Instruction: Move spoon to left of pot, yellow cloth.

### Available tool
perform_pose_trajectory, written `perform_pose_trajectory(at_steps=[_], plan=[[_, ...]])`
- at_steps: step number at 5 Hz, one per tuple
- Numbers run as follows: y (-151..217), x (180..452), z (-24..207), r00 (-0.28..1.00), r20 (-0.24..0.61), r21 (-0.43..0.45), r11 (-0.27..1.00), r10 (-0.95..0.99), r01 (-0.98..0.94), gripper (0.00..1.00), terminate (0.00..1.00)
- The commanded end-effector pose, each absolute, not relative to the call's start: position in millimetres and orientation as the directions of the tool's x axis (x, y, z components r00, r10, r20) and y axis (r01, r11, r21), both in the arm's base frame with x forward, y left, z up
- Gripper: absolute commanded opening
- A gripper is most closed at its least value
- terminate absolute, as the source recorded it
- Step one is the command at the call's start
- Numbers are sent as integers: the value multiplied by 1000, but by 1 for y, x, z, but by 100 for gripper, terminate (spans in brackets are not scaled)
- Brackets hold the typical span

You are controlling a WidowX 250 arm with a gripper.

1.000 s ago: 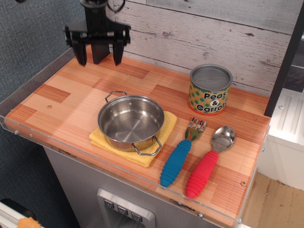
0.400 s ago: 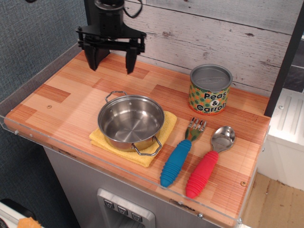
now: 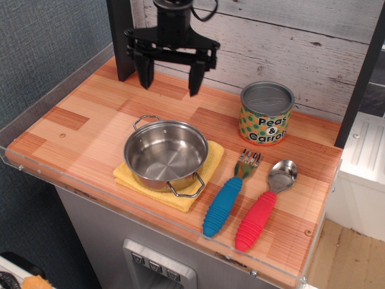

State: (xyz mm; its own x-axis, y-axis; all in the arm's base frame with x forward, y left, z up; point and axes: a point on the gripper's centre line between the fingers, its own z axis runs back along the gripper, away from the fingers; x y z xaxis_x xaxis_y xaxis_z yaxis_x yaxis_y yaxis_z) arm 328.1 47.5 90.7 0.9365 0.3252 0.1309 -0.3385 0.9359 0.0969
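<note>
Light and stiff, the spoon, right of the pot, likely grips best by its ribbed red handle; the end effector hangs wide open, empty.

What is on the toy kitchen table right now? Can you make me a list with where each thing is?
spoon: front right, beside the fork, red handle
fork: between spoon and pot, blue handle
pot: middle, empty, sitting on the yellow cloth
can: back right, upright
gripper: above the back of the table, fingers open, holding nothing
</note>
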Motion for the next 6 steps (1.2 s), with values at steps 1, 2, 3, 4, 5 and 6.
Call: perform_pose_trajectory(at_steps=[1, 2, 3, 4, 5, 6], plan=[[6, 310, 107, 948, 183, 53, 961, 259, -272, 100, 0], [-8, 300, 102, 953, 184, 41, 966, 242, -254, 100, 0], [-24, 295, 94, 960, 173, 22, 973, 221, -228, 100, 0], [-44, 293, 90, 968, 173, 19, 982, 183, -189, 100, 0], [-58, 294, 86, 972, 177, 6, 987, 156, -159, 100, 0], [-75, 297, 78, 978, 158, -6, 990, 140, -141, 100, 0]])
